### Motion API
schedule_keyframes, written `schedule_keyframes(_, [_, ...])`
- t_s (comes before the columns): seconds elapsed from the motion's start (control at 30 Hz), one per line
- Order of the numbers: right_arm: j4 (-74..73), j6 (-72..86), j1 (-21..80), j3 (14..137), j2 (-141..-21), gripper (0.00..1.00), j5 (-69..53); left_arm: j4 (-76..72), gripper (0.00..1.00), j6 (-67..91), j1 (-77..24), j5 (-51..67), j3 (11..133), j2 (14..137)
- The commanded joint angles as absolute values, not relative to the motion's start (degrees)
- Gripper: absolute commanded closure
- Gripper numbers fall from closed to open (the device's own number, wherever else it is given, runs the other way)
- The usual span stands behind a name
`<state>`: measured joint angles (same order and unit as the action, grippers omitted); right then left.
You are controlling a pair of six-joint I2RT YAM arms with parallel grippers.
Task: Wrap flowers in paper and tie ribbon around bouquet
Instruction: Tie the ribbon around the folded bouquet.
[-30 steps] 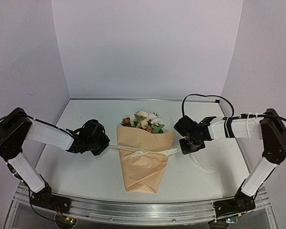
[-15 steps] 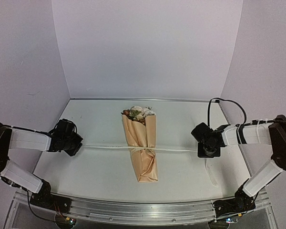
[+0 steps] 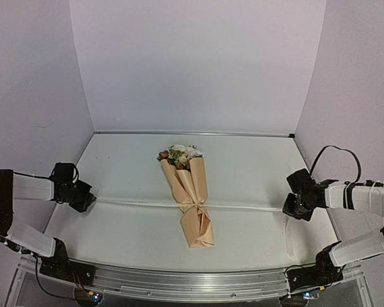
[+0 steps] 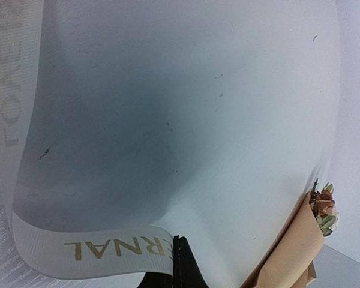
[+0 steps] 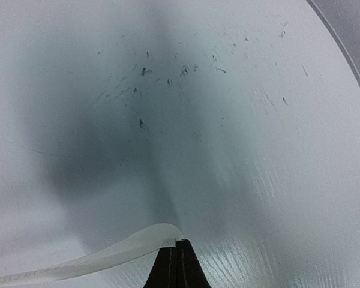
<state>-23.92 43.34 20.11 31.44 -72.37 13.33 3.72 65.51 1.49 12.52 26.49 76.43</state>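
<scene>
Your left pincer (image 3: 85,202), at frame left, is clamped on one ribbon (image 3: 243,207) end, your right pincer (image 3: 293,208) on the other, pulling it taut across the bouquet (image 3: 195,227) lying mid-frame on the surface (image 3: 262,166). Wrapping looks finished and the knot seems cinched; only releasing remains.

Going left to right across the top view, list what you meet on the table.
The left gripper → the bouquet → the right gripper; the ribbon stretches from one gripper to the other, so it takes no single place.

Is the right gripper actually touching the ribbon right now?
Touching. The right wrist view shows the right gripper pinching the end of the ribbon between its shut fingers.
</scene>
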Motion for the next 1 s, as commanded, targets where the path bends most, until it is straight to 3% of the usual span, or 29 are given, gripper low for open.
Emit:
schedule_keyframes(0.0, [-31.2, 45.9, 13.2, 27.2, -67.9, 1.00, 21.6, 4.9, 1.00, 63.0, 8.9, 4.5, 26.0, 74.4])
schedule_keyframes(0.43, [-33.6, 44.1, 9.5, 25.2, -63.6, 1.00, 19.0, 3.4, 1.00, 59.8, 15.8, 9.1, 26.5, 75.9])
schedule_keyframes(0.87, [-34.4, 33.9, 11.8, 30.8, -71.8, 1.00, 0.5, 5.2, 1.00, 52.8, 8.7, 12.0, 31.2, 77.5])
schedule_keyframes(0.9, [-34.6, 33.4, 12.4, 31.0, -71.7, 0.97, 0.4, 5.8, 0.99, 52.3, 8.0, 11.4, 31.6, 77.1])
schedule_keyframes(0.97, [-35.4, 32.4, 13.3, 31.7, -71.2, 0.81, 0.4, 7.5, 0.91, 51.3, 7.1, 10.5, 32.3, 76.3])
